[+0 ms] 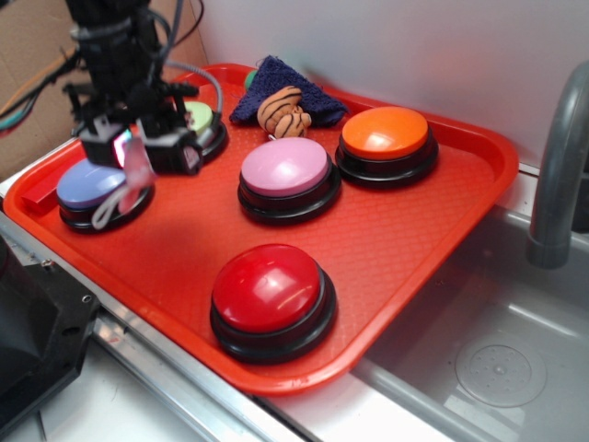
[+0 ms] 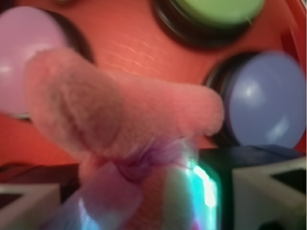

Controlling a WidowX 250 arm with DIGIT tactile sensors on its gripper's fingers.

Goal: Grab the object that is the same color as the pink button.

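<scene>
Above the tray's (image 1: pixel 442 230) left end: gripper (image 1: pixel 138 152) clenching the pink plush toy (image 2: pixel 115 115), hanging clear over the blue-lavender button (image 1: pixel 92 187). Grab apparently succeeding. Next: lifting straight up, avoiding the green button (image 1: pixel 204 118) behind. Pink button (image 1: pixel 285 168) sitting mid-tray, well apart.

Black arm upright – gripper (image 1: pixel 138 152) low, jaws clamped on pink toy (image 2: pixel 110 115)

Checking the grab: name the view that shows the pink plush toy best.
The wrist view: the pink plush toy fills the frame, fuzzy and blurred. The exterior view shows only a pink sliver in the claw, with its white string dangling.
</scene>
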